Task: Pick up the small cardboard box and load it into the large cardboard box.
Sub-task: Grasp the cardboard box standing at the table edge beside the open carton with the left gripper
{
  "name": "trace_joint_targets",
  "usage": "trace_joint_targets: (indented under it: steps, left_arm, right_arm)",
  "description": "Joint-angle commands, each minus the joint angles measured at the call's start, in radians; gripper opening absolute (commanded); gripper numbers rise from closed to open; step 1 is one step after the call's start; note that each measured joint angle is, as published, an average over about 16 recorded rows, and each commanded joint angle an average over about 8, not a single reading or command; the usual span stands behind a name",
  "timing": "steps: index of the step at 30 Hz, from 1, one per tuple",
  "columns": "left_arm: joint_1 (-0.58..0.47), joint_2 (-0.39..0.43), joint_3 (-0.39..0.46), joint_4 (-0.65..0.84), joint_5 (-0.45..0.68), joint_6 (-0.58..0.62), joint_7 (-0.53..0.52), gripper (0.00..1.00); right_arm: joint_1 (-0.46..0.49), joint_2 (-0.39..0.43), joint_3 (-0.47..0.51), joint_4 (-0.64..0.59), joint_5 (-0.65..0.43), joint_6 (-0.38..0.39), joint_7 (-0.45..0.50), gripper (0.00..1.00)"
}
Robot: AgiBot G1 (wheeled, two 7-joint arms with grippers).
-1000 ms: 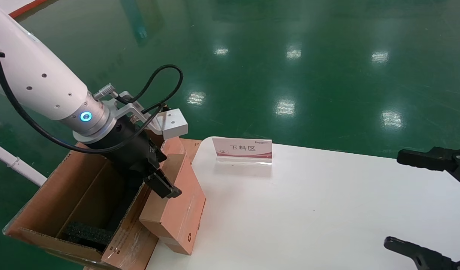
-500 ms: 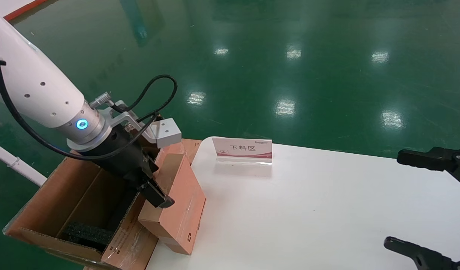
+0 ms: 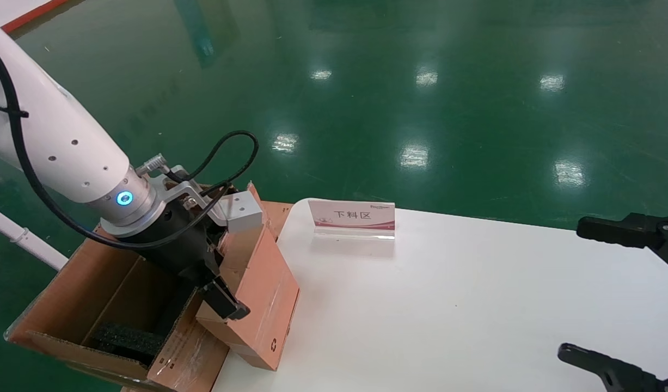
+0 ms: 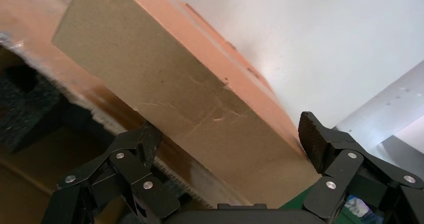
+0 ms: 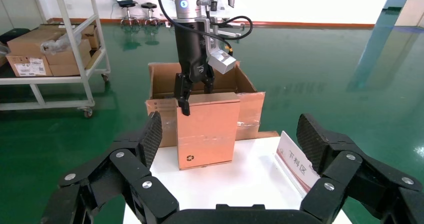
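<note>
Glossy green floor (image 3: 448, 98) spreads out behind our smooth white table (image 3: 448, 305), ceiling lights mirrored on it, and the right wrist view picks up a metal shelving trolley (image 5: 60, 59) stacked with cartons. A small acrylic sign (image 3: 351, 216) with red-banded print stands near the table's far edge. At the table's left edge, the small cardboard box (image 3: 257, 294), plain brown with a dark recycling mark by its low corner, tilts against the taped flap of the large cardboard box (image 3: 94, 283), whose corrugated walls hold black foam (image 3: 128, 338). Our left gripper (image 3: 216, 283) has its jaws open astride the small carton's upper end, not gripping it. Compared with a second ago, that gripper has sunk lower and shifted slightly left. Our right gripper (image 3: 622, 305) hovers over the table's right edge, jaws spread wide.
</note>
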Motion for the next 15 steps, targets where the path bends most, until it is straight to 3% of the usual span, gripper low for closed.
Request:
trace_joint_targets:
  steps: [1, 6, 7, 14, 15]
  left_arm:
    - [0.002, -0.002, 0.005, 0.000, -0.007, -0.005, 0.001, 1.00]
    - [0.002, -0.005, 0.010, -0.001, -0.011, -0.010, 0.005, 1.00]
    - [0.003, -0.005, 0.010, -0.001, -0.011, -0.011, 0.005, 0.93]
    - [0.003, -0.004, 0.007, 0.000, -0.010, -0.009, 0.004, 0.06]
    - [0.003, -0.004, 0.007, 0.000, -0.010, -0.009, 0.004, 0.00]
  right_arm:
    - [0.000, 0.000, 0.000, 0.000, 0.000, 0.000, 0.000, 1.00]
    - [0.000, 0.000, 0.000, 0.000, 0.000, 0.000, 0.000, 1.00]
    - [0.000, 0.000, 0.000, 0.000, 0.000, 0.000, 0.000, 1.00]
    - [0.000, 0.000, 0.000, 0.000, 0.000, 0.000, 0.000, 1.00]
    - [0.000, 0.000, 0.000, 0.000, 0.000, 0.000, 0.000, 1.00]
